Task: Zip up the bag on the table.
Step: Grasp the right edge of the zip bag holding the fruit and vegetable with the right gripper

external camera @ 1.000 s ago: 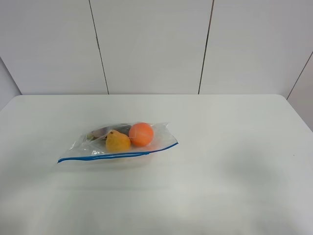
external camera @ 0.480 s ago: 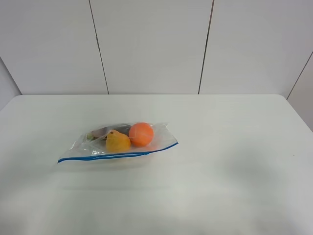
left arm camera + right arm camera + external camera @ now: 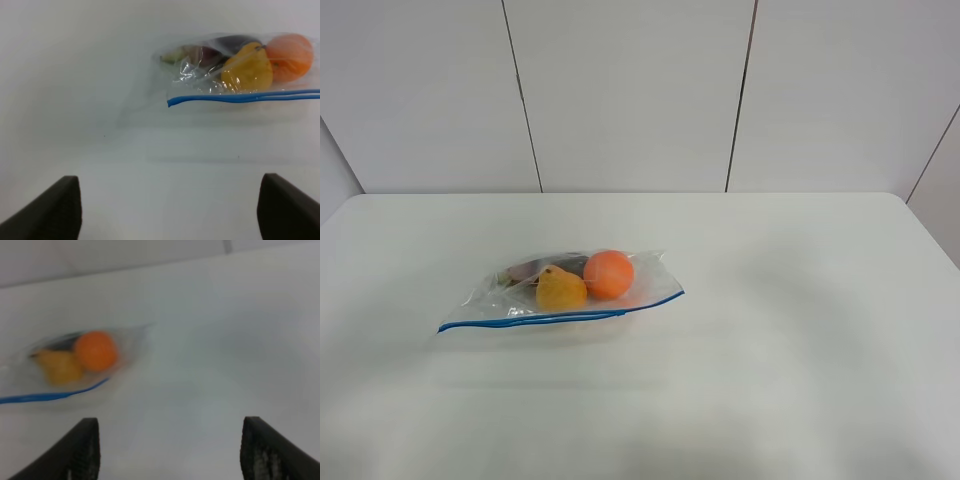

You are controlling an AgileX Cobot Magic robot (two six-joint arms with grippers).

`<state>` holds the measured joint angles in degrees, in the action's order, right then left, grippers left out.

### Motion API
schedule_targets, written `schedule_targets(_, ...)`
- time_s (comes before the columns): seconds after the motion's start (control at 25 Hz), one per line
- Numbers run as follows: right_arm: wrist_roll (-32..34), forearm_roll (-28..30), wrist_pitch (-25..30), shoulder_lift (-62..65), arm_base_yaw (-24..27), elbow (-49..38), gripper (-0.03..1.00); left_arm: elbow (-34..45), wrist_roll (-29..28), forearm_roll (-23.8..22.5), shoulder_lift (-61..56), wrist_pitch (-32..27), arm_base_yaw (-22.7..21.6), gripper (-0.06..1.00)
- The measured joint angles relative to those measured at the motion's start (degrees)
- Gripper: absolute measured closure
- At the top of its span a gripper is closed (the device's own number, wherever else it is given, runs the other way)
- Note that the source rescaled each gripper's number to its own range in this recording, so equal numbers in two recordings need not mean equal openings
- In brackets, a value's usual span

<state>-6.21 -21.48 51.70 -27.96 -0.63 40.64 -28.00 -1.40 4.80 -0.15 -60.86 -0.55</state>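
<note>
The clear plastic bag lies on the white table, left of the middle, its blue seal strip along the near edge. An orange ball, a yellow pear-shaped item and a dark item show through it. The bag also shows in the left wrist view and, blurred, in the right wrist view. My left gripper is open, short of the bag's left end. My right gripper is open, short of its right end. Neither gripper shows in the exterior high view.
A white panelled wall stands behind the table's far edge. Nothing else lies on the tabletop.
In the exterior high view the bag has not moved and no arm has come into view.
</note>
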Motion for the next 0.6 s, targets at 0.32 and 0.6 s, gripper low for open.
schedule_targets(0.32,-17.5,-26.5,-2.7,-27.2,0.0,1.6,-0.03,0.0,0.0,0.0,0.0,0.0,0.0,-0.06)
schedule_targets(0.6,-25.2,-36.3,-7.7,-45.7,-5.0,1.6,-0.03,0.0,0.1,0.0,0.0,0.0,0.0,-0.06)
